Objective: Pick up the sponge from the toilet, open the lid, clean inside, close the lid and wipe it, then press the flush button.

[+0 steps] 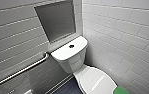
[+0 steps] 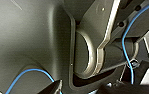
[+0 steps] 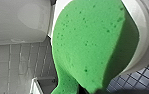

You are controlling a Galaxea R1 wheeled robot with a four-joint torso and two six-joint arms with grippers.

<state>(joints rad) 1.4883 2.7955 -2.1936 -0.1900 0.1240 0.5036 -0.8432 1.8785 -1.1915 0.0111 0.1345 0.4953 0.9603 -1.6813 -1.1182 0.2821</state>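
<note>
At the far left, the left wrist view looks at the robot's own dark body and a blue cable (image 2: 126, 37); the left gripper is open, and it seems parked away from the work. In the head view a metal grab bar (image 1: 20, 71) runs along the grey tiled wall, with a dark recess (image 1: 56, 20) higher up, both well apart from either gripper. Next comes the toilet (image 1: 73, 60), which stands in the corner. The flush button (image 1: 71, 46) sits in the middle of the tank top, where a press from above can reach it. The lid (image 1: 95, 80) is closed and looks bare except at its front edge, where the right gripper holds the sponge (image 1: 121, 90). In the right wrist view the sponge is held in the right gripper, against the white lid, with dark floor tiles beyond it. This gripper is closed on the sponge. I judge that the step in hand is wiping the lid, because the lid is closed and the sponge is already in hand.
</note>
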